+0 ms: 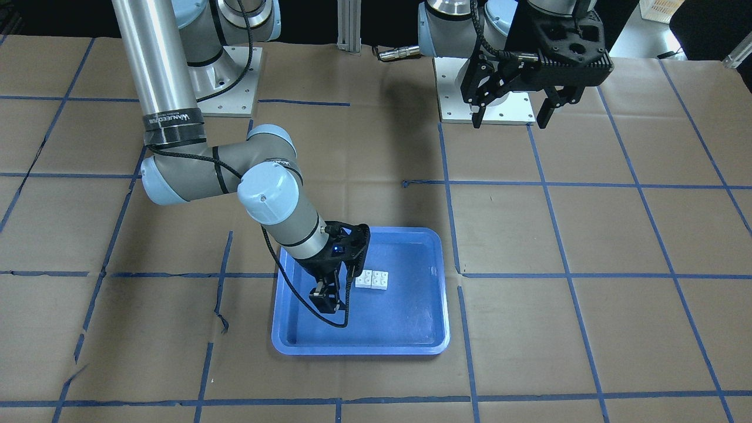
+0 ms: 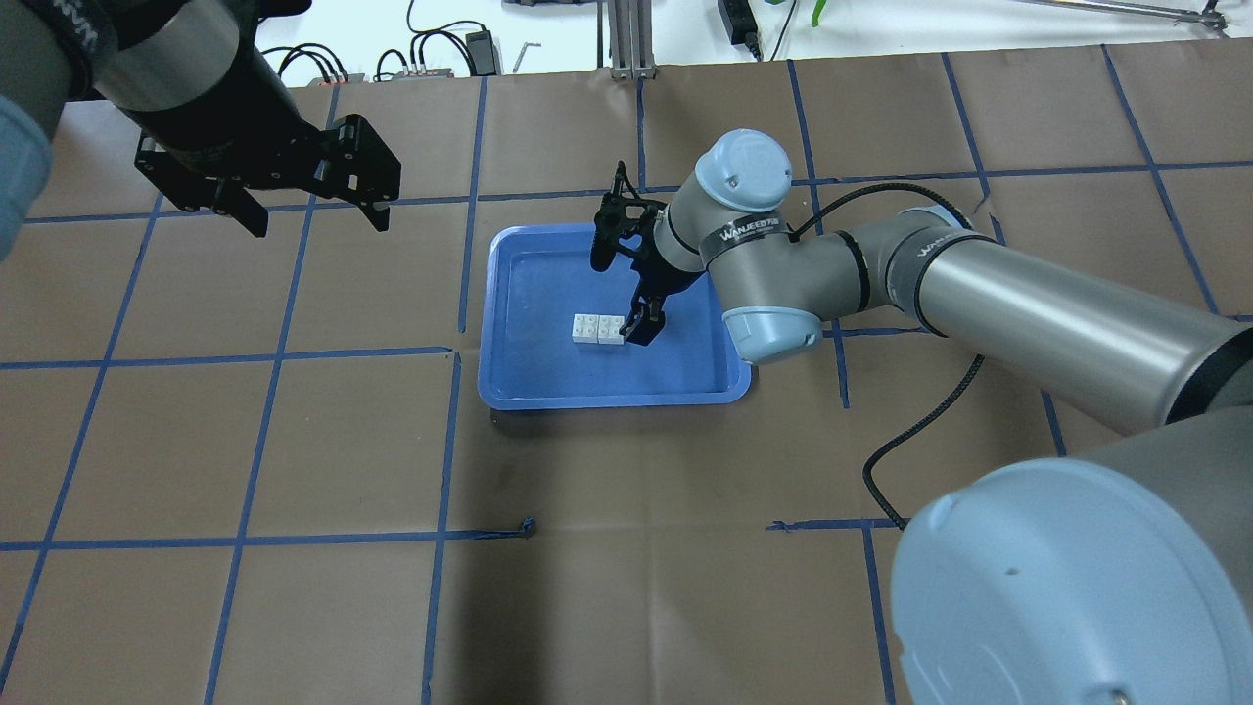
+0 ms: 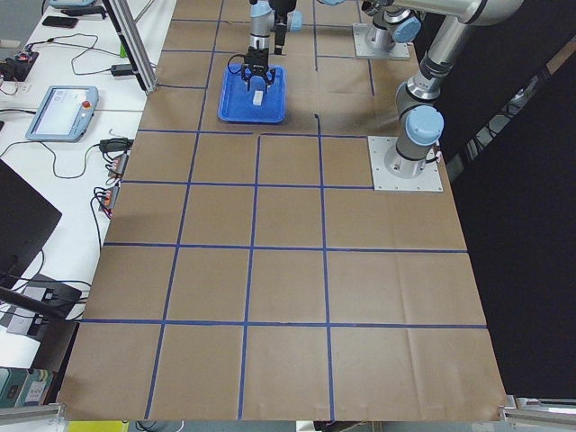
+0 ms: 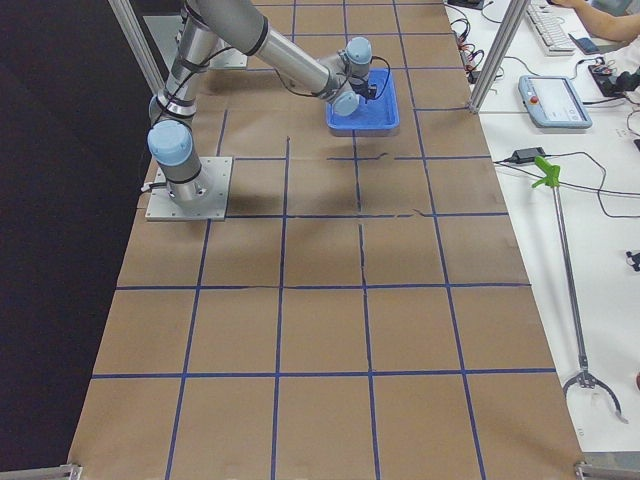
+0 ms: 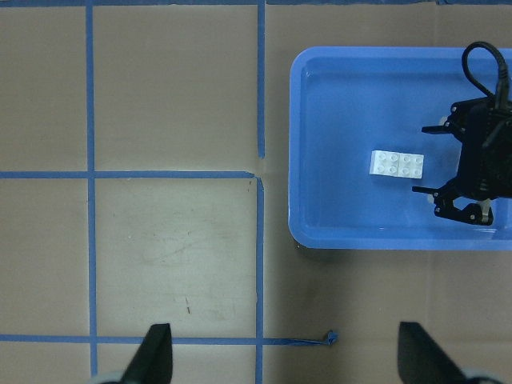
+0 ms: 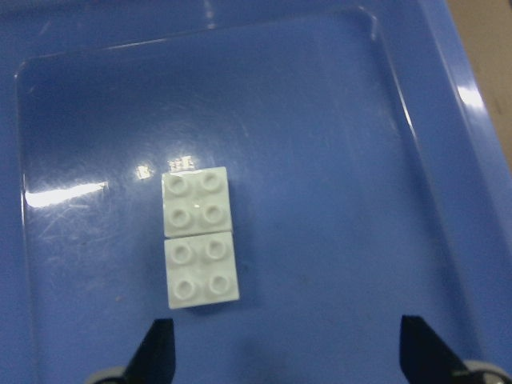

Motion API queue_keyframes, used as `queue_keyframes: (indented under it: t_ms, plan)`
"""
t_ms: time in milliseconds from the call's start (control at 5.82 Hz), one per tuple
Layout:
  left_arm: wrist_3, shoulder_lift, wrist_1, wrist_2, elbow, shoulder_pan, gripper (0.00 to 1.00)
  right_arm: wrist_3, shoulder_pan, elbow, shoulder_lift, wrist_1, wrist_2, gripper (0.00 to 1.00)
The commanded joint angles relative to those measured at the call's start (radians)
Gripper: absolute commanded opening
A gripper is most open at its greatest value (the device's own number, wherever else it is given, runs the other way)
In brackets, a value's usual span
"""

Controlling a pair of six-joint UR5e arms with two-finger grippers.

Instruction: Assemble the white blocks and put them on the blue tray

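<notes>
The two white blocks (image 6: 199, 237) lie side by side, touching, studs up, on the floor of the blue tray (image 6: 336, 160). They also show in the front view (image 1: 372, 279), the overhead view (image 2: 598, 329) and the left wrist view (image 5: 397, 163). My right gripper (image 2: 622, 294) is open and empty, low over the tray (image 2: 529, 392), just beside the blocks and not touching them. Its fingertips (image 6: 156, 352) frame the blocks from one end. My left gripper (image 2: 313, 217) is open and empty, raised well away from the tray; it also shows in the front view (image 1: 510, 120).
The table is covered in brown paper with a blue tape grid. The arms' base plates (image 1: 487, 100) stand at the robot's side. A teach pendant (image 3: 61, 112) and cables lie on a white bench beyond the table's far edge.
</notes>
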Motion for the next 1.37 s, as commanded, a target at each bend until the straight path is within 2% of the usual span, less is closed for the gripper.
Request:
queue_keyframes:
  t_ms: [0, 172, 343, 687, 859, 1202]
  plan:
    - [0.0, 0.0, 0.0, 0.0, 0.0, 0.0, 0.99, 0.268, -0.051, -0.01, -0.114, 0.182, -0.159, 1.0]
    - [0.0, 0.0, 0.0, 0.0, 0.0, -0.001, 0.99, 0.361, -0.071, -0.01, -0.17, 0.196, -0.242, 1.0]
    - [0.0, 0.0, 0.0, 0.0, 0.0, 0.0, 0.99, 0.441, -0.11, -0.01, -0.23, 0.294, -0.302, 1.0]
    - [0.0, 0.0, 0.0, 0.0, 0.0, 0.0, 0.99, 0.614, -0.251, -0.017, -0.403, 0.553, -0.33, 1.0]
    - [0.0, 0.0, 0.0, 0.0, 0.0, -0.001, 0.99, 0.728, -0.284, -0.028, -0.489, 0.672, -0.33, 1.0]
    - [0.0, 0.0, 0.0, 0.0, 0.0, 0.0, 0.99, 0.981, -0.266, -0.188, -0.545, 0.996, -0.335, 1.0]
